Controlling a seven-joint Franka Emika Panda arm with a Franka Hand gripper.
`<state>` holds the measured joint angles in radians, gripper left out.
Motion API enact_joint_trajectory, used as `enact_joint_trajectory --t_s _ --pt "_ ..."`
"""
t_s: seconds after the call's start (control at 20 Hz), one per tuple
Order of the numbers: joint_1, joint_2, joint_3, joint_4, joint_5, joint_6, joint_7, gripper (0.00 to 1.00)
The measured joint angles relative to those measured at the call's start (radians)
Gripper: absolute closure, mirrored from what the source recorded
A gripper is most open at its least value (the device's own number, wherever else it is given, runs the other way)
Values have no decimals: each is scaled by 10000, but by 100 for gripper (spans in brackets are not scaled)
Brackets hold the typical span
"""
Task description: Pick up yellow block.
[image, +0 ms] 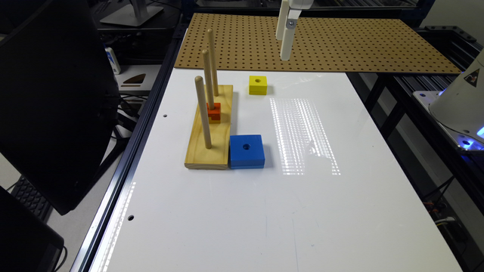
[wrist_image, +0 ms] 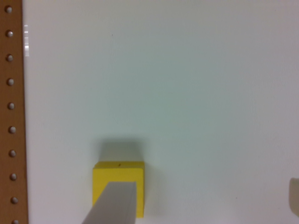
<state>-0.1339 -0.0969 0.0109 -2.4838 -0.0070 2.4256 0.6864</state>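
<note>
Nearest sits the blue block (image: 247, 151) against the wooden peg stand (image: 209, 130), farther back the yellow block (image: 258, 84) lies alone on the white table (image: 264, 211), and the gripper (image: 284, 34) hangs above (fingers spread wide, empty), so a misaligned descent might knock it sideways.

A glossy white tabletop (image: 302, 211) is framed by dark metal rails, and a striped patch of reflected light (image: 304, 136) is seen on it. A brown pegboard (image: 340, 41) is laid along its far edge. At the exterior view's left, a dark monitor (image: 49, 102), a keyboard (image: 32, 198) and cables are seen beside a lower grey surface.
</note>
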Motion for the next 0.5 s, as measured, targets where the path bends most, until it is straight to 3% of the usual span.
enact_joint_trajectory --t_s 0.25,0.5 --pt "-356 4 -12 49 -7 0 -366 0" --pt "-422 35 -7 132 -7 0 -422 0"
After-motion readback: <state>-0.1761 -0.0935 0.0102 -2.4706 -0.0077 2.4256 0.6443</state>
